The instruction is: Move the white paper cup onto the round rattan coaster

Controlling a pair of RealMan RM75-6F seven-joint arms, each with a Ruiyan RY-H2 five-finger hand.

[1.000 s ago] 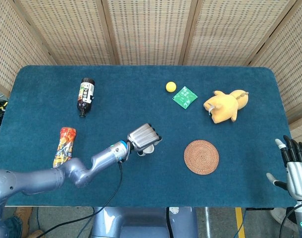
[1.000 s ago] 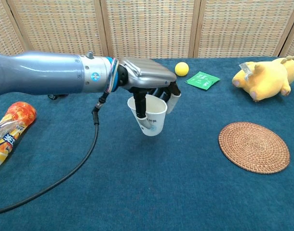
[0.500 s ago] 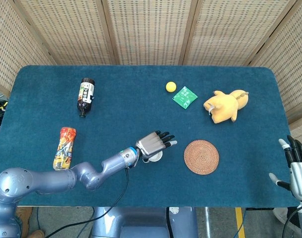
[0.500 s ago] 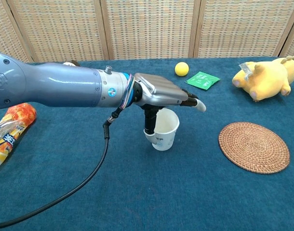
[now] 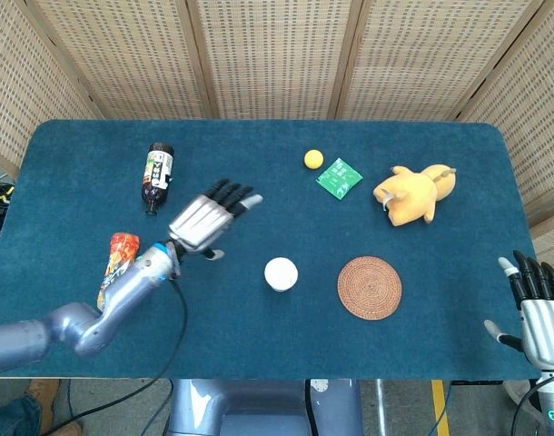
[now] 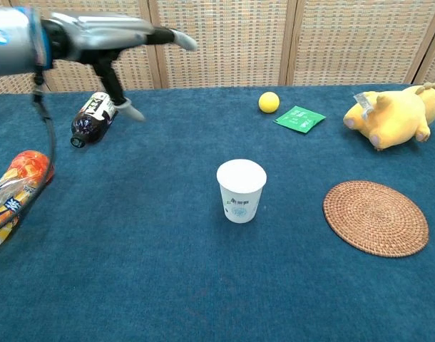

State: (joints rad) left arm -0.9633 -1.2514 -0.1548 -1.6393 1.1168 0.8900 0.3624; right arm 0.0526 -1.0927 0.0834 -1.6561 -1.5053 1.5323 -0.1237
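Your white paper cup stands upright on the blue bench, open mouth up, with nothing touching it. It sits left of the round rattan coaster, near it but with a clear strip of blue cloth between the two.

Your left hand is raised above the bench, up and to the left of the cup and well apart from it. Its fingers are stretched out flat and spread, holding nothing. In the chest view the same hand shows high at the upper left, well above the cup.

Your right hand rests off the bench's right edge, fingers straight and apart, holding nothing, well beyond the coaster.

A dark bottle lies on its side just behind your left hand.
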